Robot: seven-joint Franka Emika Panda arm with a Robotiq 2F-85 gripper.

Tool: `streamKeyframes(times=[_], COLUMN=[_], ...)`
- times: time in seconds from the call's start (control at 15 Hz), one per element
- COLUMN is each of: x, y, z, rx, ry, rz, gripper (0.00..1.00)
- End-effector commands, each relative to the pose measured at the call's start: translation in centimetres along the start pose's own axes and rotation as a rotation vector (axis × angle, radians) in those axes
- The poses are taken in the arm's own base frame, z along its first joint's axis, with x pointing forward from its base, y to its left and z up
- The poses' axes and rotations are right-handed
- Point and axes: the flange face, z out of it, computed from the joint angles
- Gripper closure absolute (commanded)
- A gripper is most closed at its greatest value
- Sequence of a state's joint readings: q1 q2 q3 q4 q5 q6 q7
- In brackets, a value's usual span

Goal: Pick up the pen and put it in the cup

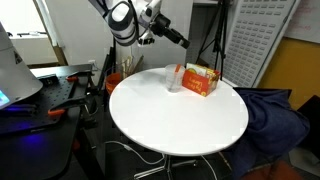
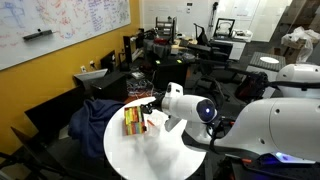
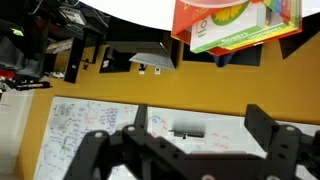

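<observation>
In both exterior views the clear cup point(image 1: 175, 81) point(image 2: 152, 123) stands on the round white table point(image 1: 170, 125) point(image 2: 160, 160), right beside an orange-and-white box point(image 1: 201, 80) point(image 2: 131, 120). A thin orange-red streak at the cup's mouth looks like the pen point(image 1: 179, 70), but it is too small to be sure. My gripper point(image 1: 183, 40) point(image 2: 150, 105) hangs well above the cup. The wrist view stands upside down; there my gripper point(image 3: 178, 128) is open with nothing between its dark fingers point(image 3: 263, 122). The box point(image 3: 235, 22) shows there, and so does the cup's rim.
A dark blue cloth point(image 1: 275, 112) point(image 2: 95, 117) lies over a chair beside the table. A cluttered desk point(image 1: 40, 90) and a black tripod point(image 1: 215, 40) stand nearby. Behind are a yellow wall with a whiteboard point(image 2: 60, 25) and office desks.
</observation>
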State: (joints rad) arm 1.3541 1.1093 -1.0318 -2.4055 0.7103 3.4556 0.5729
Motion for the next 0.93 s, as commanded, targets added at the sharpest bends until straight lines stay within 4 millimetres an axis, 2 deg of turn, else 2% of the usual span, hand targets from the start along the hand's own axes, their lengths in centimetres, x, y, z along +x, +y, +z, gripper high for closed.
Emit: streamKeyframes(times=[0.0,0.47,0.87], x=[0.8,1.9,3.7], y=[1.7,4.9,5.6], z=[0.1,1.0,0.7], rx=[-0.015,-0.048,0.029], ry=[-0.033,-0.103,-0.203], rz=[0.028,0.110,0.138], gripper=[0.00,0.00,0.00])
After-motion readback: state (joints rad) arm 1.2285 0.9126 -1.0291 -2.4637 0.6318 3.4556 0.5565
